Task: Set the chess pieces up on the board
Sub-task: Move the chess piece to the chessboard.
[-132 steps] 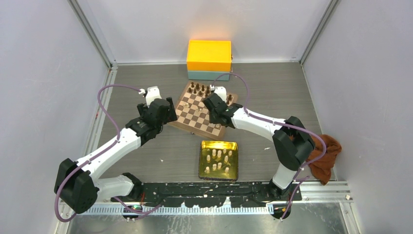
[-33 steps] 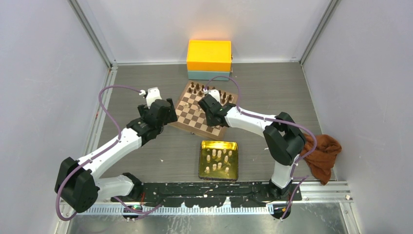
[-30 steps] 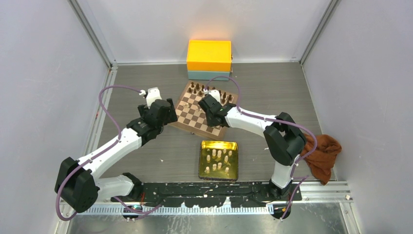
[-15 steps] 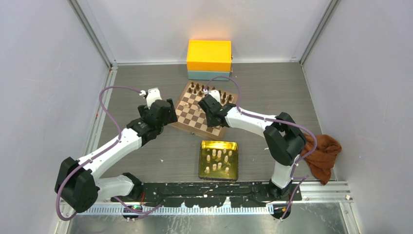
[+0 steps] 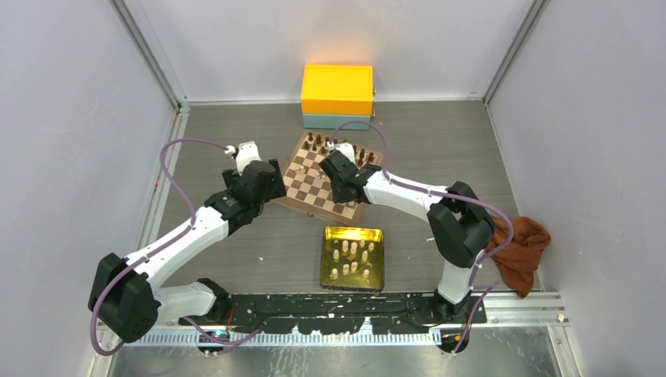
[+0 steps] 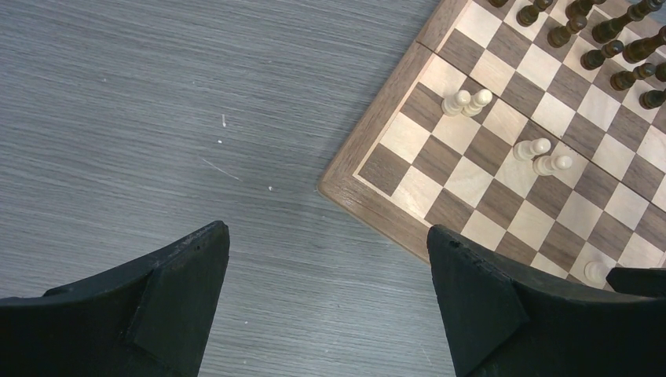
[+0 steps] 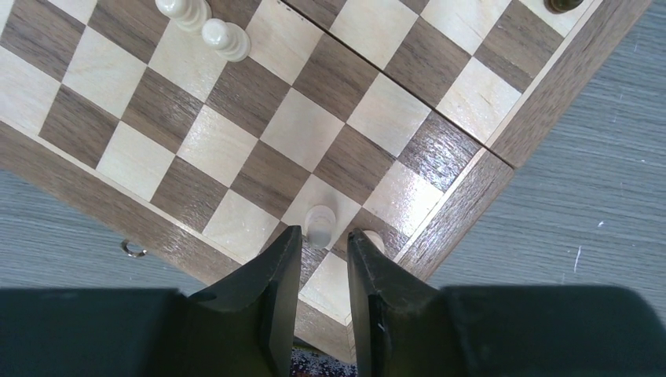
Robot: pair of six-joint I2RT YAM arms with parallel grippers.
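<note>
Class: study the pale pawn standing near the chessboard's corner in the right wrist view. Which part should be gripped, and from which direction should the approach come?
Pinch the pawn across its upper body, just below the rounded top, coming straight down from above. It stands upright on the chessboard, round in outline, so a level squeeze from two opposite sides should hold it without tipping.
</note>
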